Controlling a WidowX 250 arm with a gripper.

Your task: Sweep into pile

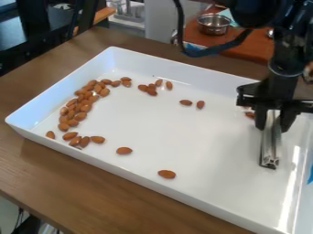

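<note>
You're set above and outside the white tray's (183,130) near long edge, looking down at a slant across it toward the metal bowl (214,27) beyond. Close in: your frame's right side crops the tray.

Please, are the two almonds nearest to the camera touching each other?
Apart. The camera view shows bare floor of the white tray between the nearest almond and the second almond.

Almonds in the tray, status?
Gripper closed on metal tool, image right. Almonds mostly bunched image left, strays spread across tray. Only strays between tool and bunch.
</note>
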